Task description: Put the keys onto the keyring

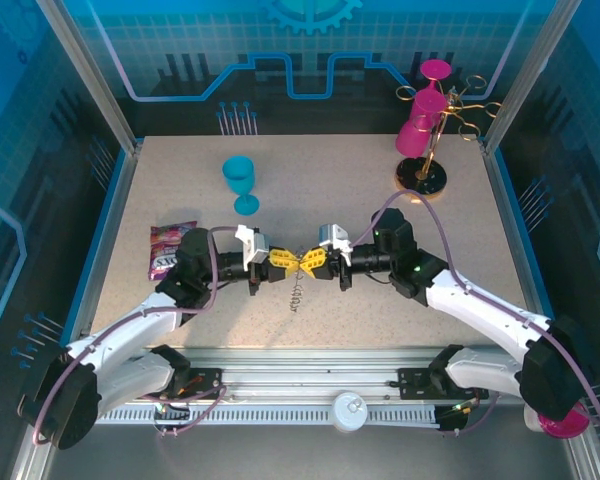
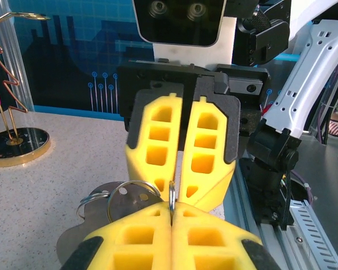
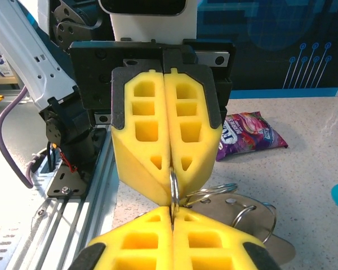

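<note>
My two grippers meet tip to tip at the table's middle. The left gripper (image 1: 285, 263) (image 2: 172, 212) and the right gripper (image 1: 315, 262) (image 3: 172, 216) are both shut on one thin metal ring of the keyring (image 2: 172, 194) (image 3: 173, 185), which stands edge-on between the yellow fingers. More wire rings (image 2: 96, 197) (image 3: 214, 194) hang from it beside a flat grey metal piece with holes (image 2: 127, 205) (image 3: 242, 211). The wire rings dangle below the fingertips. The keys are hidden.
A blue goblet (image 1: 242, 180) stands behind the left arm, and a purple snack packet (image 1: 170, 248) (image 3: 250, 132) lies at the left. At the back right, a gold wire stand (image 1: 432, 150) (image 2: 11, 143) holds pink cups. Another pink cup (image 1: 565, 425) sits past the near right rail.
</note>
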Tool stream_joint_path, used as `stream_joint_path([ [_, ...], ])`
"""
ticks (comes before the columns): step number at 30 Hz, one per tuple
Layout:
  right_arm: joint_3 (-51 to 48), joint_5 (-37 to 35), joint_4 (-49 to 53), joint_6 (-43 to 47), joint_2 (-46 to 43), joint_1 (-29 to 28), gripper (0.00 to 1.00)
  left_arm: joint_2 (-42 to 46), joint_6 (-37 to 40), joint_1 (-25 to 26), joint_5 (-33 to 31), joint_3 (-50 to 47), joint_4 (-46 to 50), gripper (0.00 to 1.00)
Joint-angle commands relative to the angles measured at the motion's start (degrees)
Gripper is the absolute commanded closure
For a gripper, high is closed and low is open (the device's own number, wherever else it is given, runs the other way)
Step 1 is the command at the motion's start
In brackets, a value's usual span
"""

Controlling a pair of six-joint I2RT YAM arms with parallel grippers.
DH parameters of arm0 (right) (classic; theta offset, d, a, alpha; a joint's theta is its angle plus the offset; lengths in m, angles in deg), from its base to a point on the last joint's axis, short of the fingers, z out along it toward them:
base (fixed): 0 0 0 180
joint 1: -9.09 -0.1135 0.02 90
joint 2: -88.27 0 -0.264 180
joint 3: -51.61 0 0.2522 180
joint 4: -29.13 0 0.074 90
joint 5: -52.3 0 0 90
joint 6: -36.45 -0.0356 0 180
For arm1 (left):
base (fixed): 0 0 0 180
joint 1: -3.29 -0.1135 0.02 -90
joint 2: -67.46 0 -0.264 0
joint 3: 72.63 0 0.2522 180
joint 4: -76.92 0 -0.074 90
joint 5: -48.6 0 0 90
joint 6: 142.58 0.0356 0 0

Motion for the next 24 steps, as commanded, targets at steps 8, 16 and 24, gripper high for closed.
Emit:
stream_joint_path([
  [8, 6.4, -0.9, 14.0, 7.5, 0.7, -0.3, 1.00, 1.7, 9.2, 0.4, -1.3, 4.5, 14.9, 0.85],
  [16, 20.2, -5.7, 40.2, 18.4, 6.8, -2.0, 1.00, 0.2, 17.6, 0.4, -1.1, 10.2, 29.3, 0.85],
  [24, 29.6, -12.4, 54.5, 25.5, 12.4, -4.9, 1.00, -1.5, 20.8, 0.4, 0.0, 13.5, 34.6, 0.90],
])
